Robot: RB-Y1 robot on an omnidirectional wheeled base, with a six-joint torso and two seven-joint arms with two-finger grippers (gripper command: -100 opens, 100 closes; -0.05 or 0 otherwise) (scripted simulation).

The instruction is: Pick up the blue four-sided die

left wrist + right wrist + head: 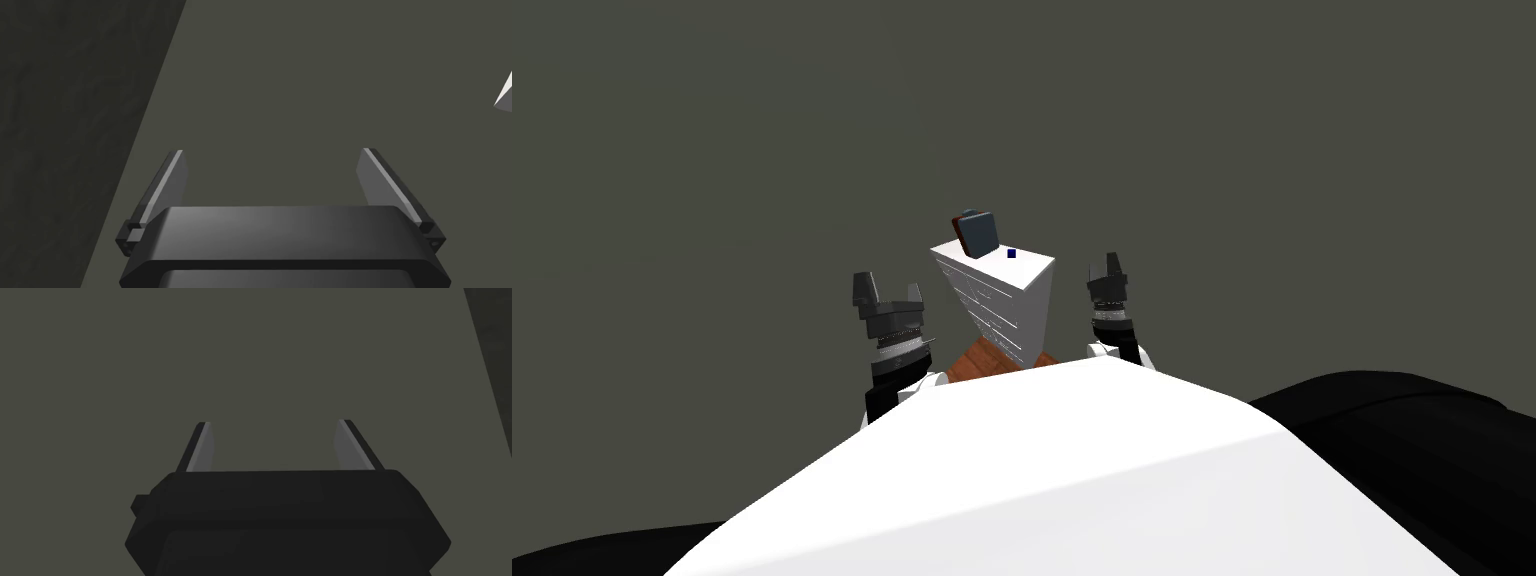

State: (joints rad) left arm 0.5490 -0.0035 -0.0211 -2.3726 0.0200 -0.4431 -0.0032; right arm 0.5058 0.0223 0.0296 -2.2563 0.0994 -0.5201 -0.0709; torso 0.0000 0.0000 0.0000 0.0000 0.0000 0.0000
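From the head, a white chest of drawers (1004, 300) stands ahead of me against a flat grey-green wall (762, 150), and it shares the slant of the whole picture. Its drawer fronts face me. A strip of brown wooden floor (980, 360) shows at its foot. The blue four-sided die (1011, 254) sits on the top of the chest, a tiny dark blue speck near the back edge, away from the drawer fronts. Just beside it, but apart from it, a dark blue-grey boxy thing (978, 233) stands tilted on the same top, with a reddish edge behind it; I cannot tell what it is. My left gripper (889, 287) is raised to the left of the chest and my right gripper (1111, 266) to the right of it, so the die lies between them and farther ahead, well apart from both. The black area (1412, 420) at the lower right is part of my own body.

From the left wrist, my two fingers (167, 185) stand wide apart, about a third of the picture's width between them. They hold nothing and touch nothing, and a flat grey-green surface lies beyond them. A small pale wedge (505, 92) pokes in at one edge, well off to the side of the fingers; I cannot tell what it belongs to.

From the right wrist, the fingers (350, 448) are spread less wide, with nothing gripped between them and the same flat grey-green beyond
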